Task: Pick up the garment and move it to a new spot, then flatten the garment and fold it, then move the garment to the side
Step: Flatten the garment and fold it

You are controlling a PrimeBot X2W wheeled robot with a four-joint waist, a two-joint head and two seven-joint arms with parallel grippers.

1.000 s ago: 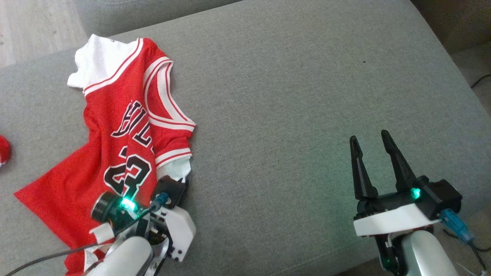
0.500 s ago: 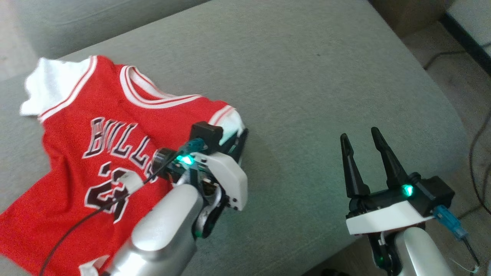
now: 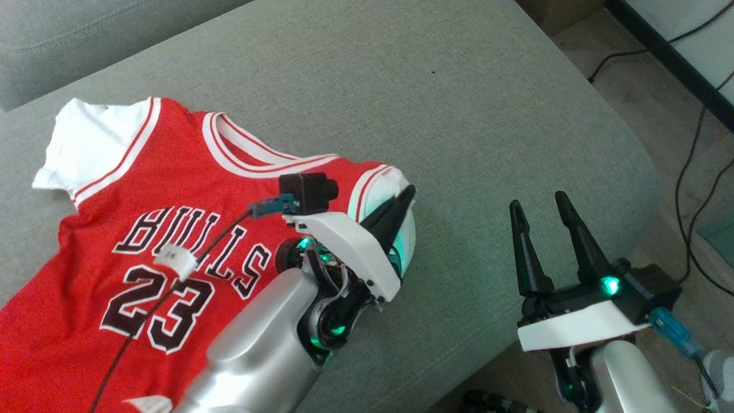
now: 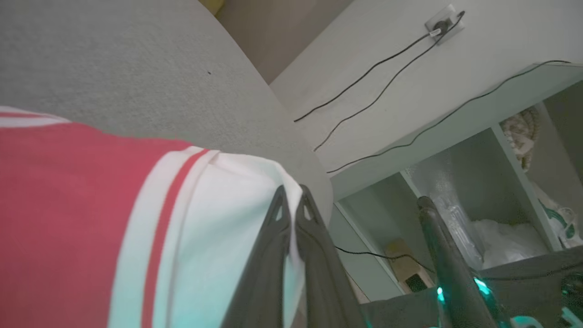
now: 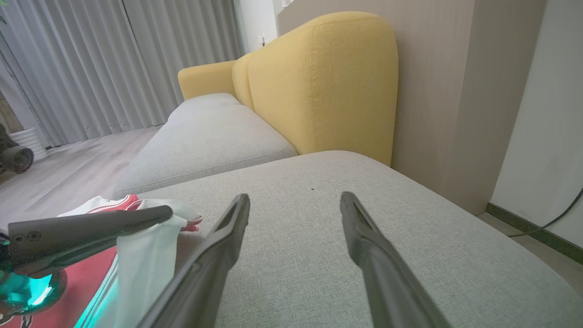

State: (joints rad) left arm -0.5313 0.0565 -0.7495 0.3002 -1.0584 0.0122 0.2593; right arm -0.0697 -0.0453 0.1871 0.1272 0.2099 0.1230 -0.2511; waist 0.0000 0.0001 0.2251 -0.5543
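- Jersey (image 3: 172, 189) lies at left of frame on grey cushion (image 3: 459, 115), print upward;
- Left gripper (image 3: 408, 192) clamped on its white sleeve (image 4: 218, 214), centre frame; right gripper (image 3: 537, 199) empty, jaws apart, lower right;
- Recommend drawing sleeve outward low and level, releasing once taut.

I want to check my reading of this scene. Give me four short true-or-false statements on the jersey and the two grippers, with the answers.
1. The jaws of the left gripper are shut on the white sleeve of the jersey. True.
2. The jaws of the right gripper hold the jersey's hem. False: they stand open and empty.
3. The jersey bears the number 23. True.
4. The jersey lies on a yellow cushion. False: the cushion under it is grey.
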